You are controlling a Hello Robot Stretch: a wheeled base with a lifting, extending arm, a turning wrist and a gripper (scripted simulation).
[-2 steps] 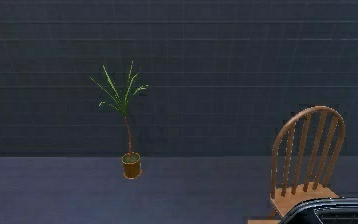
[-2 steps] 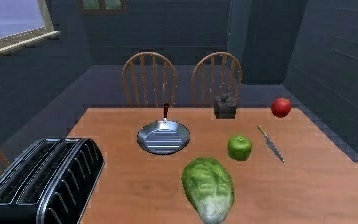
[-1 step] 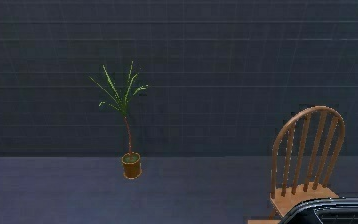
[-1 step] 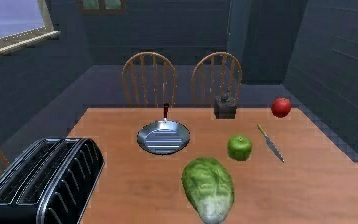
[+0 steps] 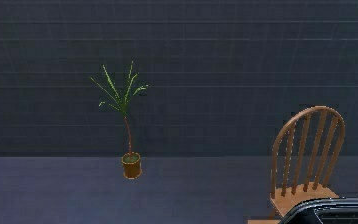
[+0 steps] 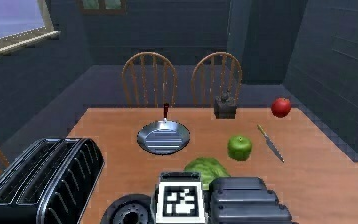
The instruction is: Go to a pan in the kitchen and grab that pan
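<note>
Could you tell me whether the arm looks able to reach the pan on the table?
Probably yes: the pan lies in the open on the table, just out from the arm, with bare wood between.

Jaws, toaster [image 6: 42,180] cut off at arm side view's bottom edge; green item [image 6: 199,167] half hidden behind marker square [image 6: 182,200].

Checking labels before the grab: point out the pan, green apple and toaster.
Pan [image 6: 164,137]: arm side view, on its bowl.
Green apple [image 6: 239,148]: arm side view, its middle.
Toaster [image 6: 45,182]: arm side view, its top.
</note>
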